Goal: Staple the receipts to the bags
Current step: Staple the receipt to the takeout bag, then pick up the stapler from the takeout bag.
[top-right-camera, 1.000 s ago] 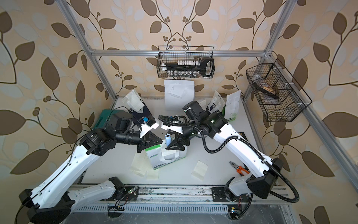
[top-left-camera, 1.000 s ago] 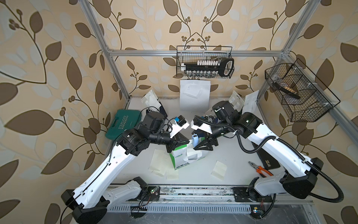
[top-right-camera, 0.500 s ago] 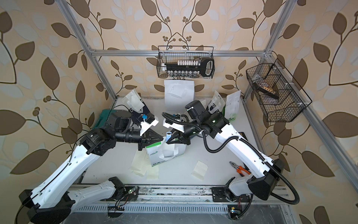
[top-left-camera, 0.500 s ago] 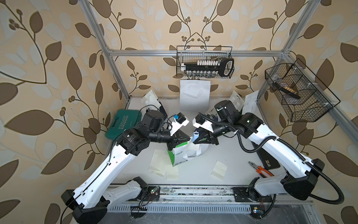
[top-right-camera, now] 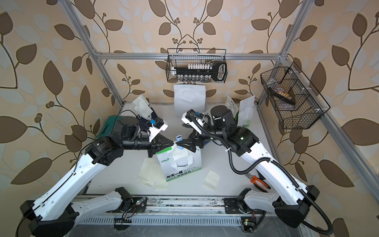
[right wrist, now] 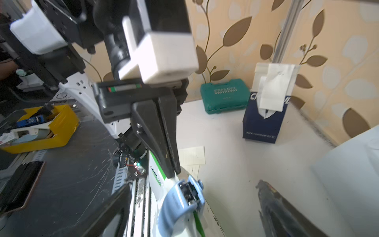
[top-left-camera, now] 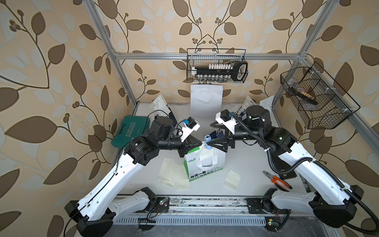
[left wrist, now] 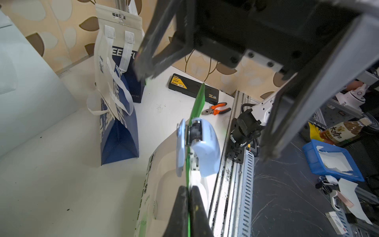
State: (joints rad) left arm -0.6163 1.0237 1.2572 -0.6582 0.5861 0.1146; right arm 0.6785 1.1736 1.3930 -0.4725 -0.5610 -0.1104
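White table (top-left-camera: 246, 162), with the left arm (top-left-camera: 114, 180) and right arm (top-left-camera: 303, 164) reaching in to meet mid-table.

Bags:
- The green-and-white bag (top-left-camera: 202, 167) stands at centre, right under both grippers.
- A plain white bag (top-left-camera: 206, 100) leans on the back wall.
- A navy bag (right wrist: 264, 125) sits back left, with a slip hanging on its front.
- Navy-and-white bags (left wrist: 119, 127) are back right.

Teal case (top-left-camera: 131, 131) is at the back left, well apart from the work.

Left gripper (left wrist: 187, 192) is clamped tight on the green-and-white bag's top edge. Right gripper (right wrist: 193, 183) has its jaws spread wide, one on each side of the stapler. Neither jaw touches it in the wrist view, so it is gripping nothing.

Receipts:
- One receipt (top-left-camera: 205, 155) lies flat against the bag's front, just under the top edge.
- Loose receipts (top-left-camera: 170, 172) overlap on the table left of the bag.
- A single slip (top-left-camera: 231, 178) lies to the bag's right.

Orange-handled pliers (top-left-camera: 276, 181) lie near the right arm.

Light-blue stapler (top-left-camera: 208, 141) sits astride the bag's top edge at the top of the receipt, just beside the left pinch. Can't tell if a staple is in.
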